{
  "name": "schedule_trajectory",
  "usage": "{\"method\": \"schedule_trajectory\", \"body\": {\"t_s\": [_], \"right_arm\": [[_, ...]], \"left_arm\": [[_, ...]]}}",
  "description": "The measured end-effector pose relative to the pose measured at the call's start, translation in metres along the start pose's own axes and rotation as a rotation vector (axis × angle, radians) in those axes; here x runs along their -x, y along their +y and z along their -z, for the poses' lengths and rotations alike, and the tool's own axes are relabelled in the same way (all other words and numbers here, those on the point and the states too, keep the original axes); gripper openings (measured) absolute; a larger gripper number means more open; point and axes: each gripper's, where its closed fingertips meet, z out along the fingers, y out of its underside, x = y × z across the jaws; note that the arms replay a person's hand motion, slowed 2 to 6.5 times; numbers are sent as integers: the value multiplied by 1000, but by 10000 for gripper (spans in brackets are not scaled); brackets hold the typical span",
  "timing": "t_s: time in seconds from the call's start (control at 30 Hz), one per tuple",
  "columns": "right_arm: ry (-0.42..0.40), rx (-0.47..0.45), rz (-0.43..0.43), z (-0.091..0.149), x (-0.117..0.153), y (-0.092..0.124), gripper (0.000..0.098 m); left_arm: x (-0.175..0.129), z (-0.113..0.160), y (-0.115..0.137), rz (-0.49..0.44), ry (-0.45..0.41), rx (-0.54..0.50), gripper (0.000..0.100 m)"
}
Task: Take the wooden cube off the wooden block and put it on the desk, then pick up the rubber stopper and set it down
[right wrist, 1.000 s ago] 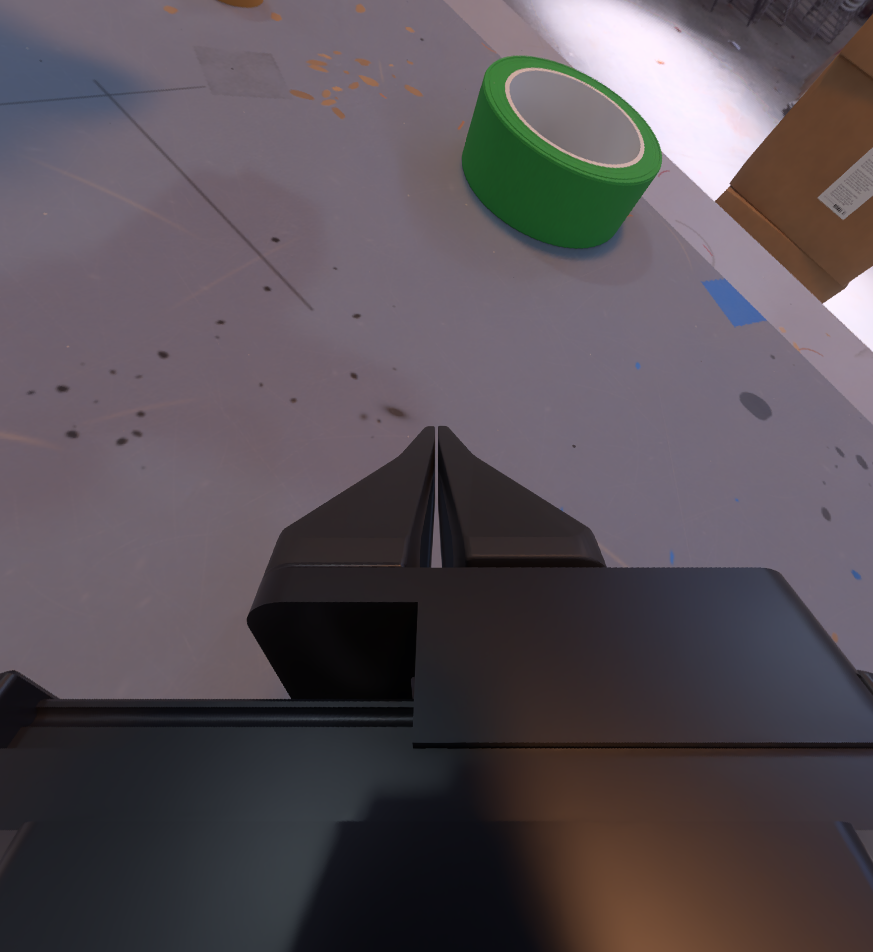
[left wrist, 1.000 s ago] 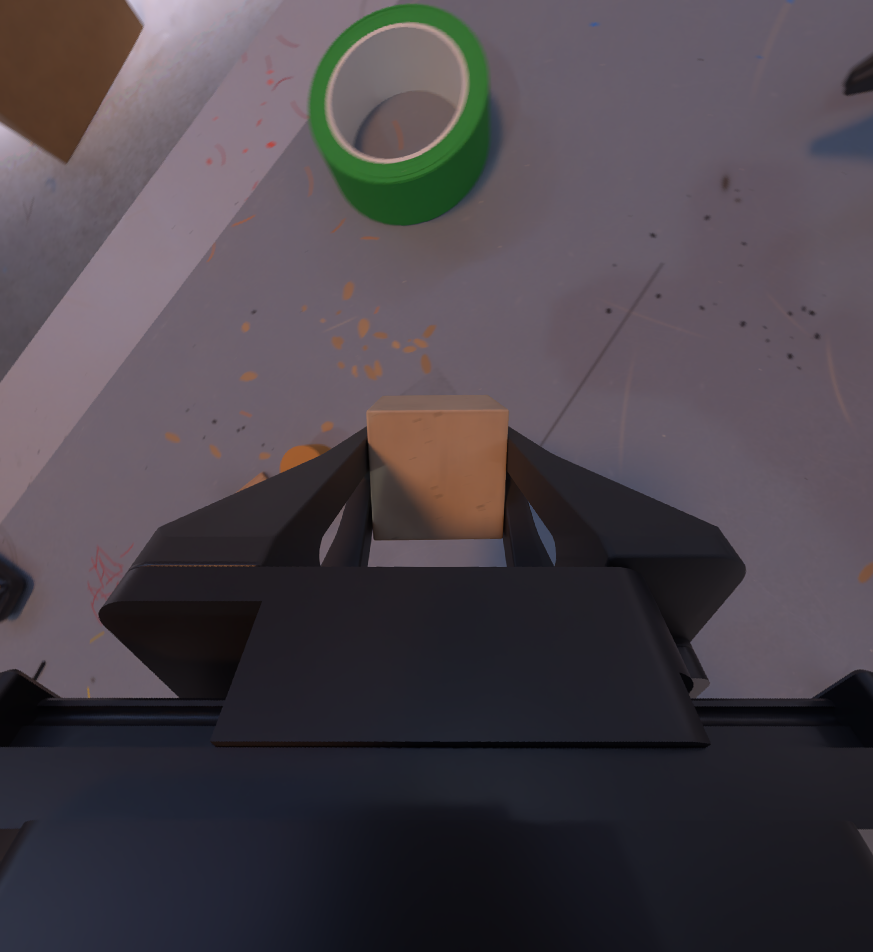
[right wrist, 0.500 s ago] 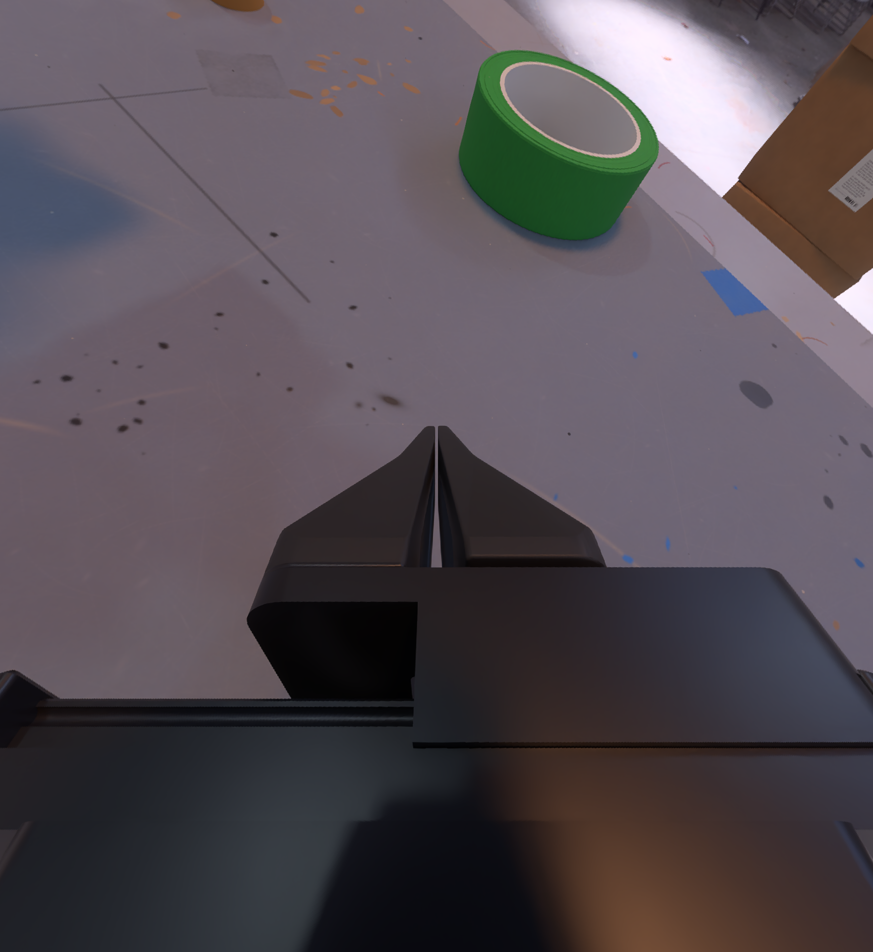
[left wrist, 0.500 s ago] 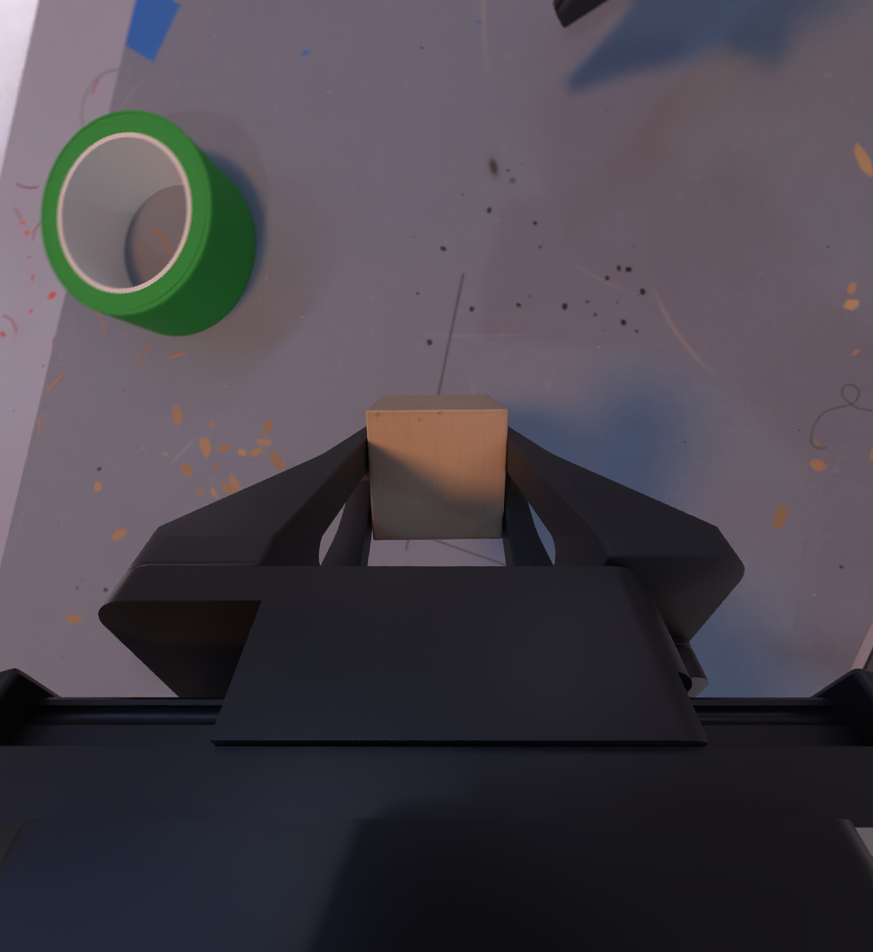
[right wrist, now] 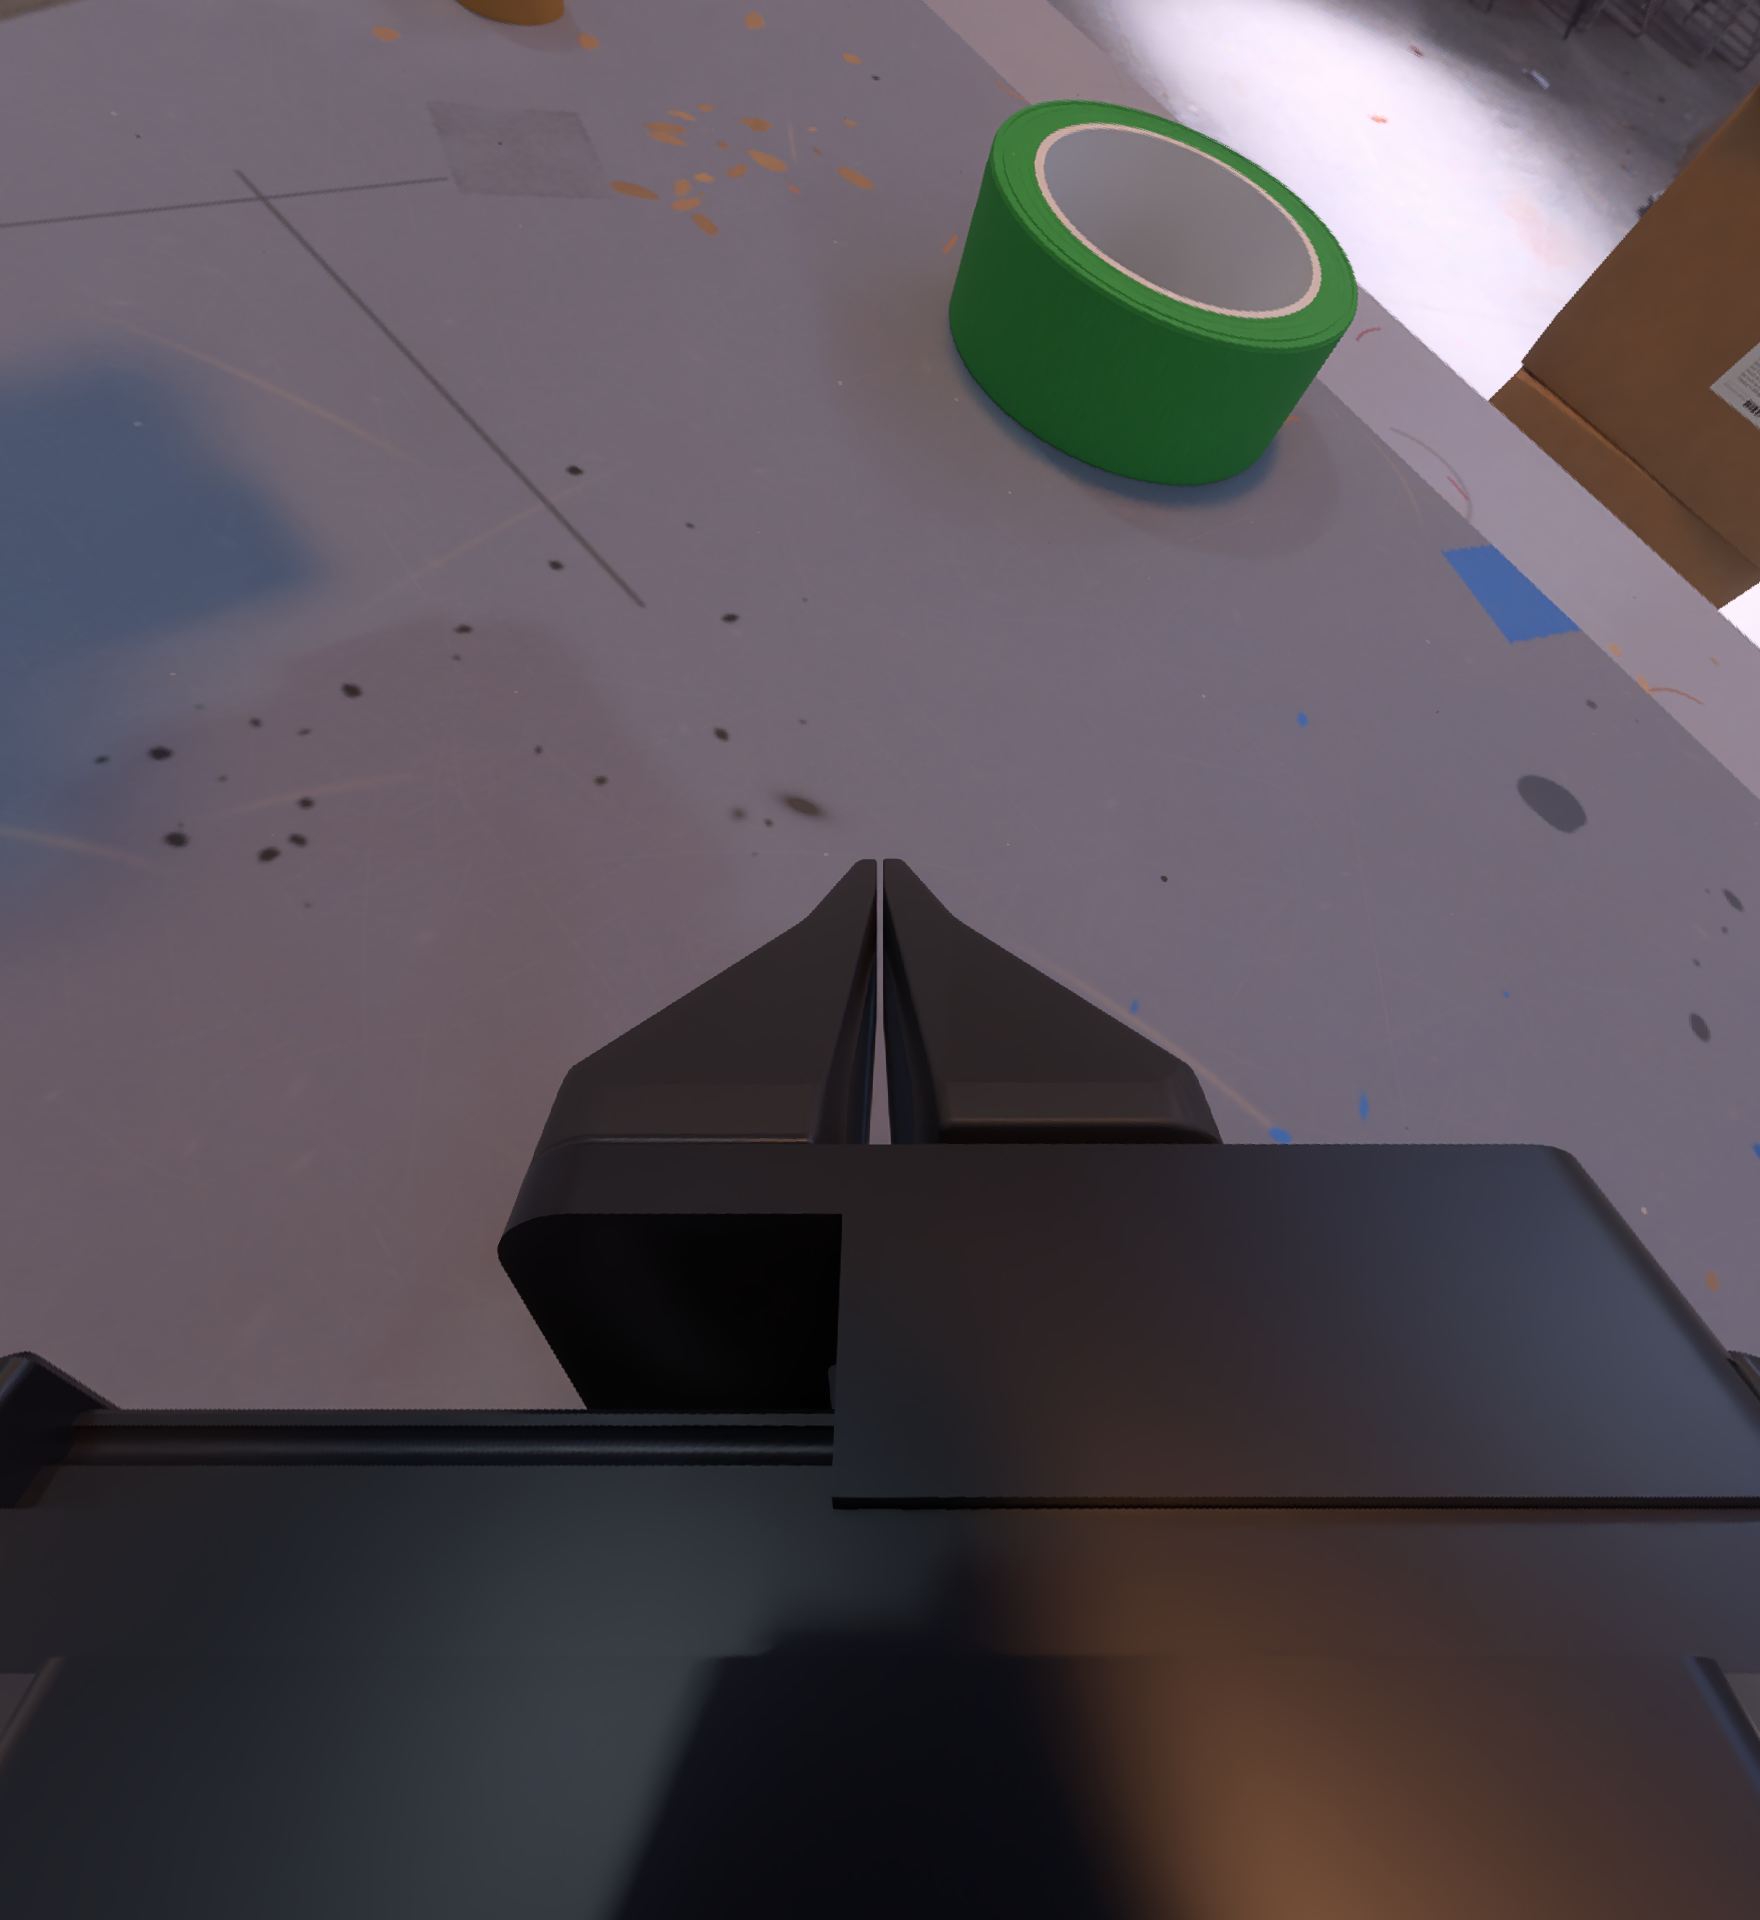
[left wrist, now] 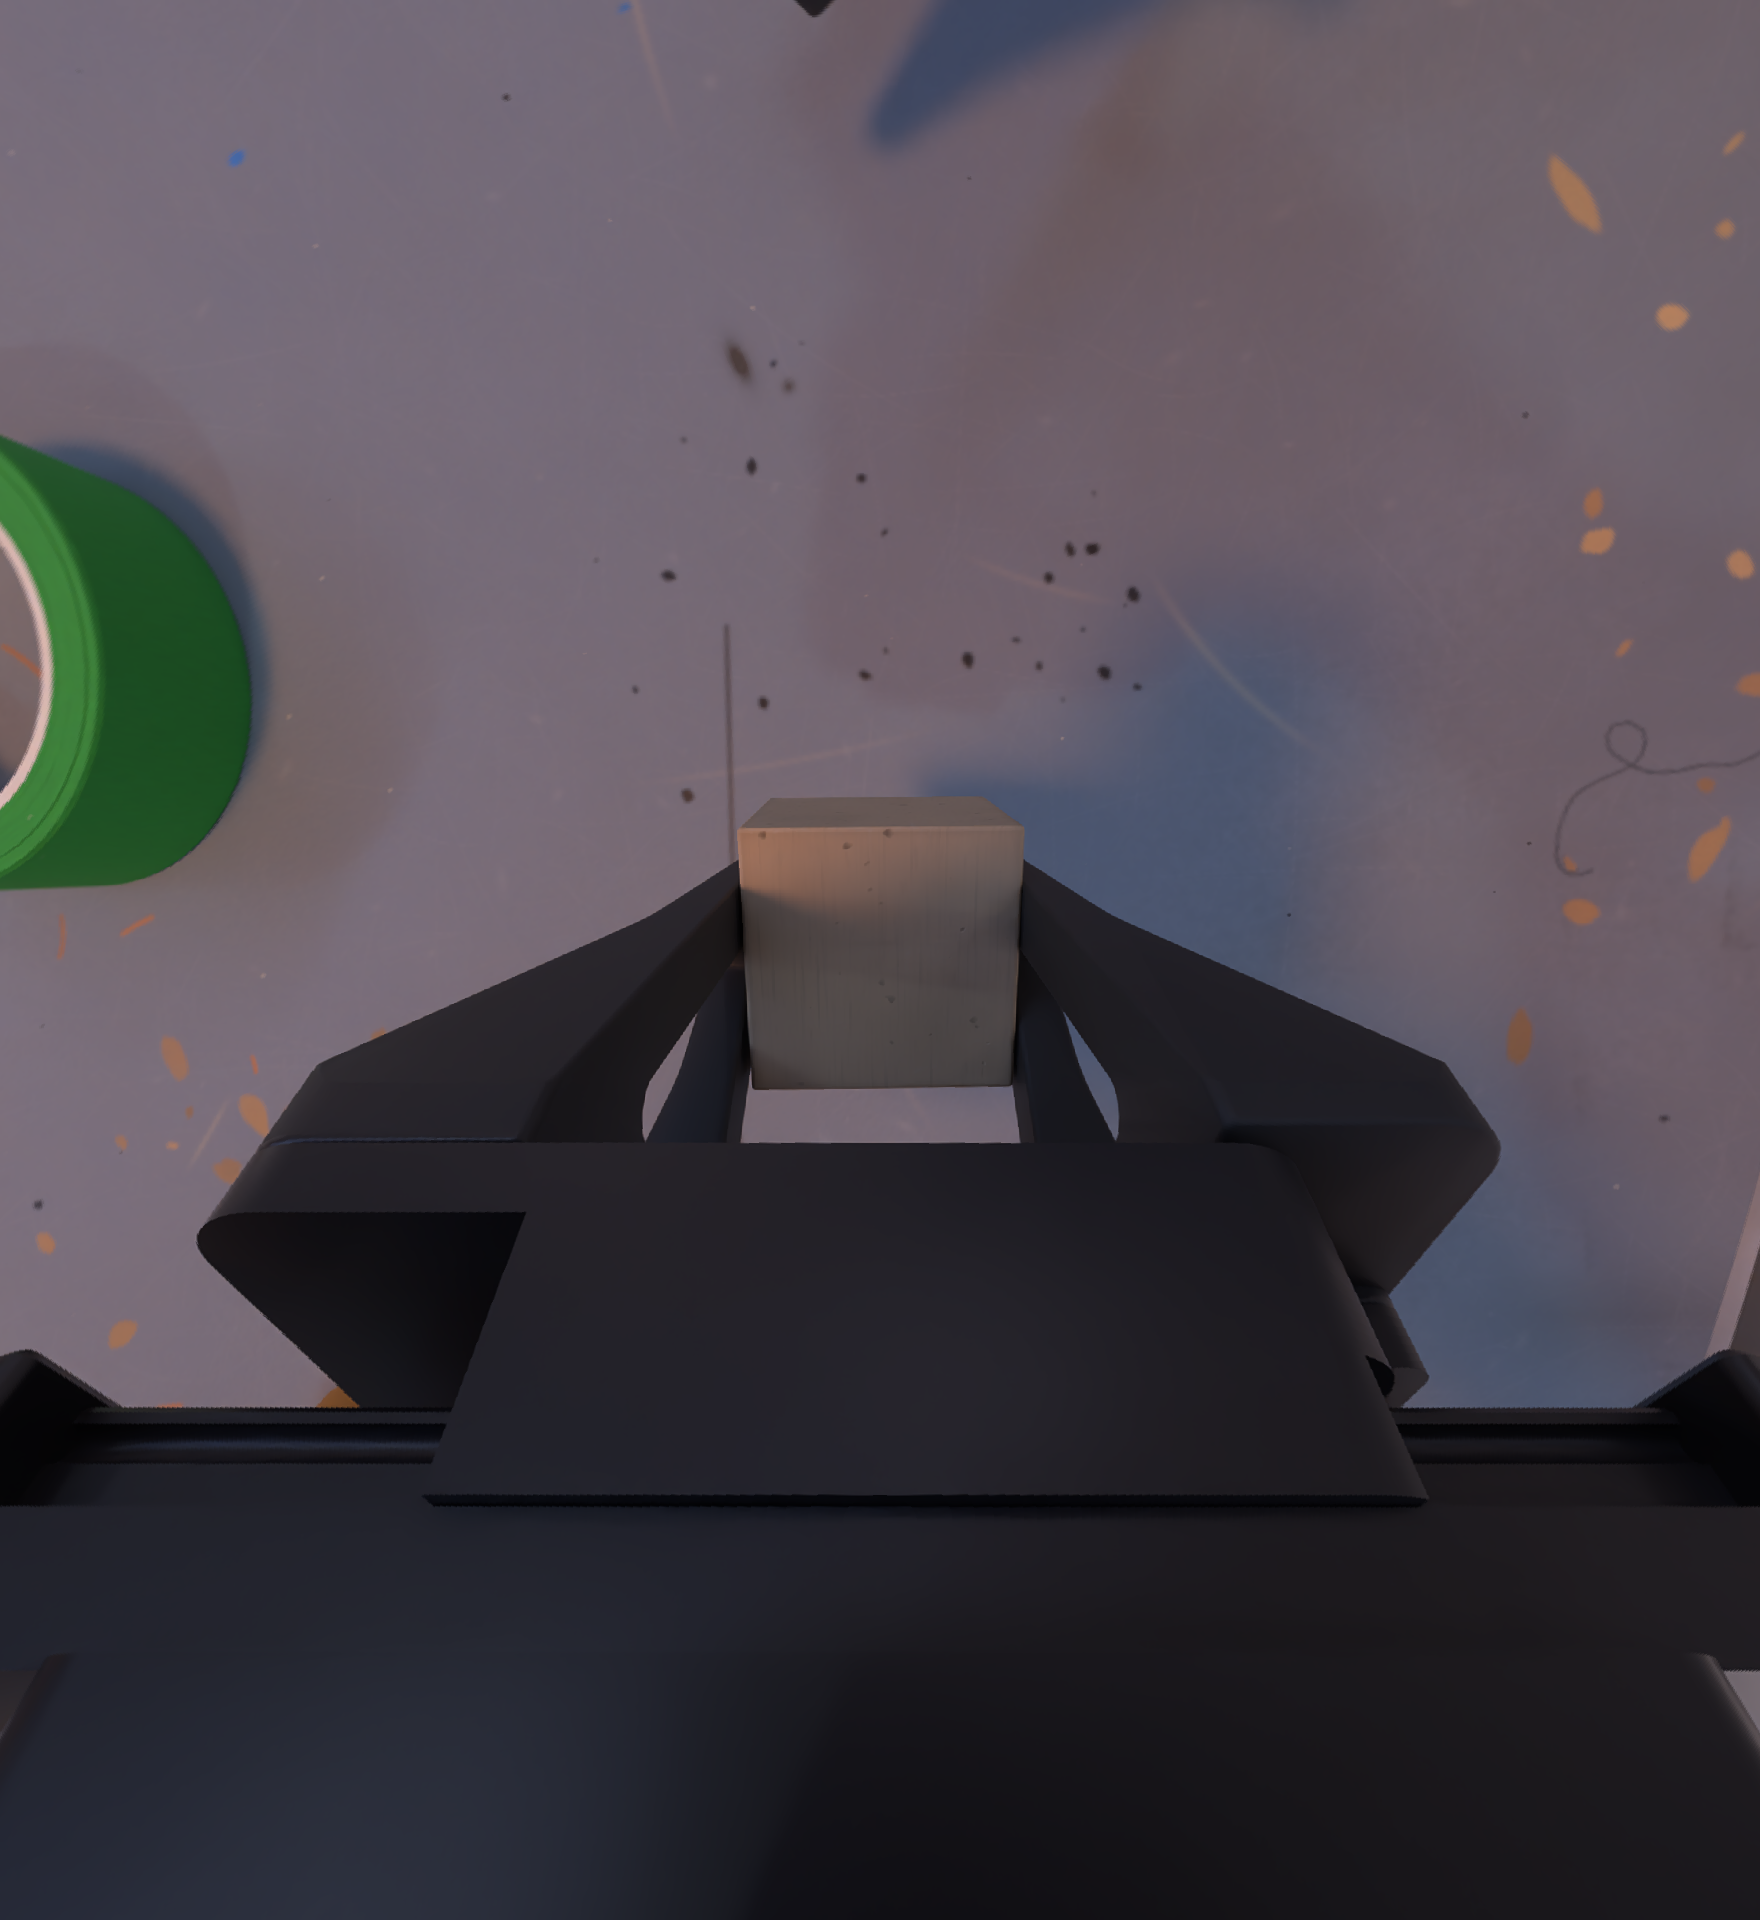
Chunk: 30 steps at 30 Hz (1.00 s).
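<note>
My left gripper (left wrist: 880,883) is shut on the pale wooden cube (left wrist: 880,956) and holds it above the grey, paint-flecked desk (left wrist: 1271,416). The cube sits squarely between the two black fingers. My right gripper (right wrist: 879,868) is shut and empty, its fingers pressed together above the desk (right wrist: 1063,727). A small tan piece shows at the top edge of the right wrist view (right wrist: 512,8); I cannot tell what it is. The wooden block and the rubber stopper are not in view.
A green tape roll stands on the desk, at the left edge of the left wrist view (left wrist: 128,665) and at the upper right of the right wrist view (right wrist: 1146,301). The desk edge runs diagonally at the right (right wrist: 1634,582), with a cardboard box (right wrist: 1707,343) beyond it.
My left gripper has swung with the cube in it, so the tape roll has slid to the left edge of its view. The right gripper has barely moved.
</note>
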Motion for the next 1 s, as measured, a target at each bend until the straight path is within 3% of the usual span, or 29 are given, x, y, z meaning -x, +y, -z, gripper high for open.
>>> {"method": "schedule_trajectory", "body": {"t_s": [0.33, 1.0], "right_arm": [[-15, 5, -10, -1, -2, 2, 10], [-34, 15, -20, -3, -1, 6, 9]], "left_arm": [[-16, -21, 5, -51, 85, 35, 385], [-19, -39, 31, -147, 137, 164, 385]]}}
